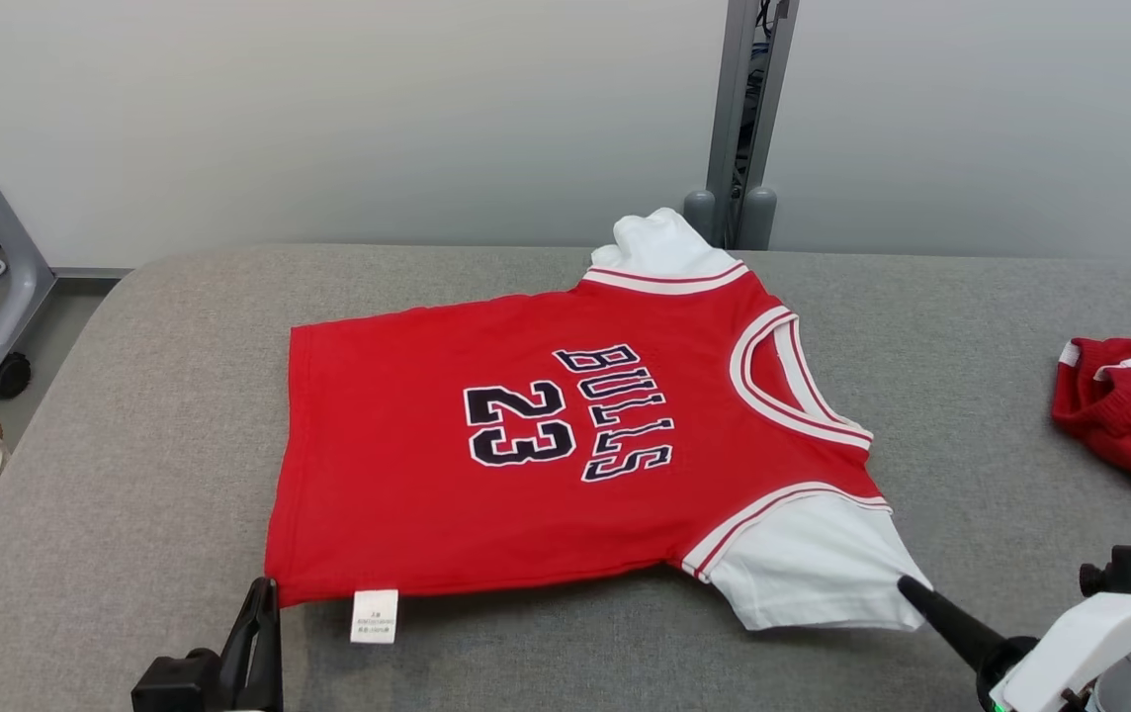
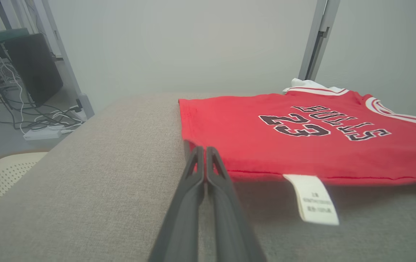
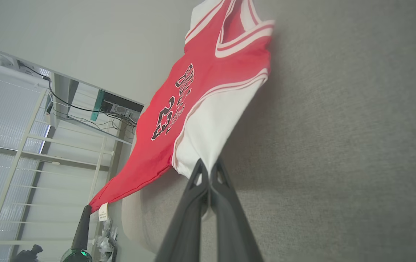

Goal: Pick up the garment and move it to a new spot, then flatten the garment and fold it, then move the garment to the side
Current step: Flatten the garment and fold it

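Evidently light and limp, the red-and-white fabric Bulls jersey (image 1: 526,435) lies pinched by closed pincers: left pincer (image 1: 264,590) on its hem corner (image 1: 291,577), right pincer (image 1: 907,585) on its white sleeve (image 1: 813,564).

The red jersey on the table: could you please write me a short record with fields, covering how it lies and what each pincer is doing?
Garment: red jersey, print up, spread on the grey table, near edge slightly raised
Left arm: left pincer shut on the near hem corner, beside the white care label
Right arm: right pincer shut on the edge of the near white sleeve
Nearby: second red garment, crumpled, at the right, apart from the jersey
Fold: not yet begun
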### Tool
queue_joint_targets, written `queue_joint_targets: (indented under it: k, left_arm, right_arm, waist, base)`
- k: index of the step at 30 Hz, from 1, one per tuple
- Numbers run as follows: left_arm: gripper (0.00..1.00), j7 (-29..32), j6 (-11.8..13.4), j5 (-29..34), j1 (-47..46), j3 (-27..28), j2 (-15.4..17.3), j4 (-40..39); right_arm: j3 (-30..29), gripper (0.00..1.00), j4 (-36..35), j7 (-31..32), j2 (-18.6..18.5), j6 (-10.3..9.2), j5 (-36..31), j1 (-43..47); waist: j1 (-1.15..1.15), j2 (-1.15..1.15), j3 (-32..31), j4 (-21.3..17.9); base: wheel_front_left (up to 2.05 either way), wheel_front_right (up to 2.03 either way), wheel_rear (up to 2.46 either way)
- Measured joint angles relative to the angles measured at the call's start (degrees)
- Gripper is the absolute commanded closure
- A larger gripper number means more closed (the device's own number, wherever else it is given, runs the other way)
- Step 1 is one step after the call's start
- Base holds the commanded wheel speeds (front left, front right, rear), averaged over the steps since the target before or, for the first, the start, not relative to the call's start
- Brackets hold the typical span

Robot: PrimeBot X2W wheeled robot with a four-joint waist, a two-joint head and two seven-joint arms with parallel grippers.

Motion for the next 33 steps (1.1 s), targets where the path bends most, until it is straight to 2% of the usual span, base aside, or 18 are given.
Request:
queue_joint_targets:
  k: [7,20,33]
  left_arm:
    - [1.0,0.0,-0.4,0.0,2.1,0.6,0.0,-1.4]
    - [1.0,0.0,-0.8,0.5,3.7,1.5,0.0,-2.4]
    - [1.0,0.0,-0.8,-0.3,2.3,1.6,0.0,-0.9]
  right_arm:
    - [1.0,1.0,-5.2,3.6,-3.9,0.0,1.9,3.8]
    - [2.9,1.0,-12.9,3.6,-11.5,0.0,6.2,8.9]
    - [6.3,1.0,-11.3,-0.3,-11.8,0.0,8.0,2.7]
  waist:
    - [0.0,0.0,0.0,-0.1]
    - [0.0,0.0,-0.2,1.0]
    - [0.0,0.0,0.2,0.6]
  base:
    - [0.0,0.0,0.0]
    - [0.0,0.0,0.0]
    - [0.0,0.0,0.0]
